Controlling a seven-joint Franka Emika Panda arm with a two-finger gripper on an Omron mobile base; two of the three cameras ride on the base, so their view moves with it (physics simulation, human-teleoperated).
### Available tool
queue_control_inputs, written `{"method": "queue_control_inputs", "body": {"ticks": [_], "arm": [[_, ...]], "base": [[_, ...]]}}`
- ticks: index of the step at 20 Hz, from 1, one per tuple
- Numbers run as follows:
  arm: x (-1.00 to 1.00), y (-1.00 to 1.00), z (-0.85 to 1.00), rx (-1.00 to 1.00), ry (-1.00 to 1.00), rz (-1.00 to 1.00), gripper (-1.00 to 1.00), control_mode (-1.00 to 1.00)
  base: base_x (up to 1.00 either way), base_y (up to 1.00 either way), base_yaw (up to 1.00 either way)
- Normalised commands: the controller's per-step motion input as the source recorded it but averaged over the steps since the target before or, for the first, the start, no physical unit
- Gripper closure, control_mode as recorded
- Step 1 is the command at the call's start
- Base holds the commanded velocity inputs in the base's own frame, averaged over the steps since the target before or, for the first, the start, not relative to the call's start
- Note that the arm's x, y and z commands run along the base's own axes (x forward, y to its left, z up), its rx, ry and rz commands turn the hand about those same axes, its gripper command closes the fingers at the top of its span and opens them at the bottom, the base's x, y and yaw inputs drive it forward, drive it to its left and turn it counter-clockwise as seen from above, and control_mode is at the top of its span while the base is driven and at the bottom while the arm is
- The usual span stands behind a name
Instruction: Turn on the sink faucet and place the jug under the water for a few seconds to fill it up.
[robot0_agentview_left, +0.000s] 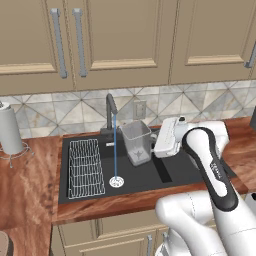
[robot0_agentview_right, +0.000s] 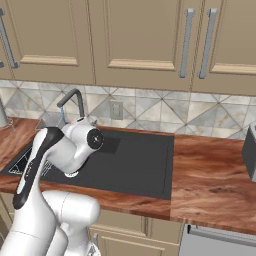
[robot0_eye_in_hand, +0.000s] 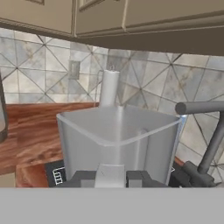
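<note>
Water (robot0_agentview_left: 114, 150) runs in a thin blue stream from the dark faucet (robot0_agentview_left: 110, 112) down to the round drain (robot0_agentview_left: 116, 182) of the black sink (robot0_agentview_left: 150, 176). My gripper (robot0_agentview_left: 152, 142) is shut on the clear jug (robot0_agentview_left: 136, 142), holding it upright above the basin, just right of the stream and apart from it. In the hand view the jug (robot0_eye_in_hand: 118, 140) sits right in front of my gripper (robot0_eye_in_hand: 109, 177), with the faucet (robot0_eye_in_hand: 205, 131) to its right. In the right base view my arm hides the lower part of the jug; the faucet (robot0_agentview_right: 75, 97) stands behind it.
A wire rack (robot0_agentview_left: 85, 167) lies in the left part of the basin. A white paper-towel roll (robot0_agentview_left: 10, 130) stands on the wooden counter at the left. A wall outlet (robot0_agentview_left: 139, 109) sits behind the sink. A dark appliance (robot0_agentview_right: 250, 150) stands at the far right.
</note>
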Motion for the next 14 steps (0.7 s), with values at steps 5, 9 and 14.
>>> {"method": "queue_control_inputs", "body": {"ticks": [5, 9, 14], "arm": [[0.22, 0.16, -0.14, 0.04, 0.0, 0.0, 1.0, -1.0], [0.11, 0.17, -0.26, 0.0, 0.0, 0.0, 1.0, -1.0], [0.09, 0.14, -0.26, 0.0, 0.0, 0.0, 1.0, -1.0]], "base": [[0.0, 0.0, 0.0], [0.0, 0.0, 0.0], [0.0, 0.0, 0.0]]}}
